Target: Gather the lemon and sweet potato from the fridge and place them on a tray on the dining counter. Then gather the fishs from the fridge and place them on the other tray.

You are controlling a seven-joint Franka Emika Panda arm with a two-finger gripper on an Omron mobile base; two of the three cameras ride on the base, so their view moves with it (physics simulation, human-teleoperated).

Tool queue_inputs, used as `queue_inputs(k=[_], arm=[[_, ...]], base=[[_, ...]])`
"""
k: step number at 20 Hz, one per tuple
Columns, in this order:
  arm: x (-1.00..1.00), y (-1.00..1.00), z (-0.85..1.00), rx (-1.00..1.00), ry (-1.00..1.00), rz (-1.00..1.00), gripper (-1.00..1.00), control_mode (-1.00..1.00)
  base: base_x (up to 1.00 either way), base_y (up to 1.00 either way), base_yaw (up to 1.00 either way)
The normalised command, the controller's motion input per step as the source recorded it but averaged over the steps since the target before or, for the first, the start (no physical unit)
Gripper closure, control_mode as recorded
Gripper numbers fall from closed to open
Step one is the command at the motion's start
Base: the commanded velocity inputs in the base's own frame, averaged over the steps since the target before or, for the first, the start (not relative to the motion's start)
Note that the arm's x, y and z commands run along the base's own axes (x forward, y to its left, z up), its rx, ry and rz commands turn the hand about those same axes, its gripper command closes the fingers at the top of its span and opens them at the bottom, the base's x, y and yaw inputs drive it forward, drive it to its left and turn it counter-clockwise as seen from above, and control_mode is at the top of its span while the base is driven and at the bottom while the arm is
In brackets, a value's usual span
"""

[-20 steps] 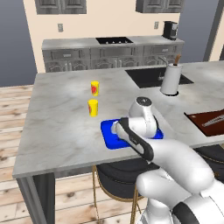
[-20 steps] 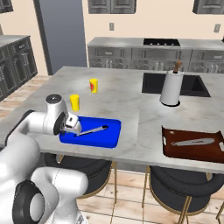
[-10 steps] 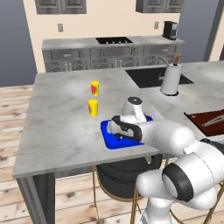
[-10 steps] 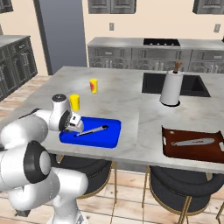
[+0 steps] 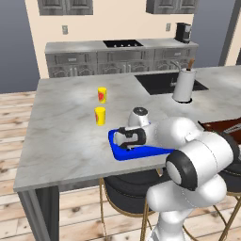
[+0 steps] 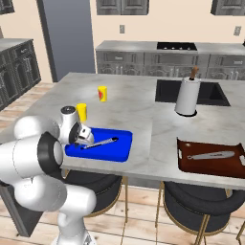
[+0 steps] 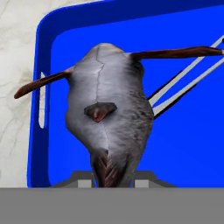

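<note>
Two base views show the hand [image 6: 85, 137] low over the blue tray [image 5: 123, 151] at the island's [image 5: 66, 127] near edge. From the hand view, a grey fish [image 7: 107, 113] is clamped between the fingers, hanging above the tray, seemingly ready for release.

I'm working in a rendered home kitchen: a large island with a light grey marbled top [image 6: 143, 95] holds a dark inset sink [image 6: 210, 92], with round dark stools on brass legs [image 6: 196, 203] tucked under its near edge. Behind it I see grey base cabinets [image 5: 117, 59], a black cooktop [image 6: 176, 46] and a black coffee maker [image 5: 182, 32] against a beige wall.
</note>
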Motion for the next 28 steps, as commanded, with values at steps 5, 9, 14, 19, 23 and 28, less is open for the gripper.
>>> queue_inputs(k=[5,9,14,19,23,28], arm=[[0.17,0.0,-0.27,0.0,0.01,0.0,1.0,-1.0],[0.15,0.0,-0.25,0.0,0.01,0.0,1.0,-1.0],[0.14,0.0,-0.22,0.0,0.02,0.0,1.0,-1.0],[0.13,0.03,-0.22,0.0,0.06,0.0,-1.0,-1.0],[-0.06,0.0,-0.13,0.0,0.05,0.0,-1.0,-1.0],[-0.2,0.0,0.06,0.01,0.0,-0.04,-1.0,-1.0]], base=[[0.0,0.0,0.0],[0.0,0.0,0.0],[0.0,0.0,0.0],[0.0,0.0,0.0],[0.0,0.0,0.0],[0.0,0.0,0.0]])
